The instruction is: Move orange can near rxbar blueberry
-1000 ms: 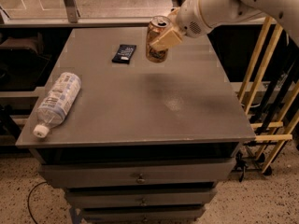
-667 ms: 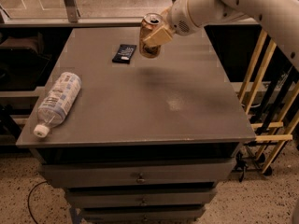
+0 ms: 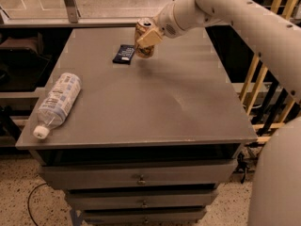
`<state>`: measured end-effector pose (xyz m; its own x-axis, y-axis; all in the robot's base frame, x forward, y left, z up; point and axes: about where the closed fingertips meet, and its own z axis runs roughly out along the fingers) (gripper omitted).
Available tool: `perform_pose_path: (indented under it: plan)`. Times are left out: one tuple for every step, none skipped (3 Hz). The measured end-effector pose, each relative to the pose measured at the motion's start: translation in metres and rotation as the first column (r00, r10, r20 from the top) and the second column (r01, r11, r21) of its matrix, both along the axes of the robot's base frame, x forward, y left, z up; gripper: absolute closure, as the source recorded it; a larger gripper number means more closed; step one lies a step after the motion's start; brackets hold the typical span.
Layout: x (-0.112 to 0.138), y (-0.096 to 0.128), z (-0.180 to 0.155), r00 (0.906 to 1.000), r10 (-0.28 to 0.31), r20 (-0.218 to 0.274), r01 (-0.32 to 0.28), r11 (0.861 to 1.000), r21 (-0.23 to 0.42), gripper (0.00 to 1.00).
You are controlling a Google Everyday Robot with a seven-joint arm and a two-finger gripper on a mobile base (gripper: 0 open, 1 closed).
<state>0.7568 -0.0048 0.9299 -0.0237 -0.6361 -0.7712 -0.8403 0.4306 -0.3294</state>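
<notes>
The orange can (image 3: 142, 47) is upright at the far middle of the grey tabletop (image 3: 155, 102), its base at or just above the surface. My gripper (image 3: 146, 36) is shut on the can from the right side, near its top. The rxbar blueberry (image 3: 124, 53), a flat dark navy wrapper, lies on the table just left of the can, almost touching it. My white arm reaches in from the upper right.
A clear plastic bottle (image 3: 57, 103) lies on its side near the table's left edge, cap toward the front. Drawers sit below the tabletop. A yellow wooden frame (image 3: 263, 93) stands to the right. My white body fills the lower right corner.
My gripper has carried the orange can leftward and down, from right of the wrapper to right beside it. The bottle and wrapper have not moved.
</notes>
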Motion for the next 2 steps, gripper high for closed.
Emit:
perform_pose_path:
  plan:
    - [0.011,0.004,-0.017,0.9993,-0.021,-0.03,0.021,1.0,-0.009,0.84]
    - [0.017,0.008,-0.032,0.9978,-0.029,-0.059,0.028,0.999,-0.018,0.61]
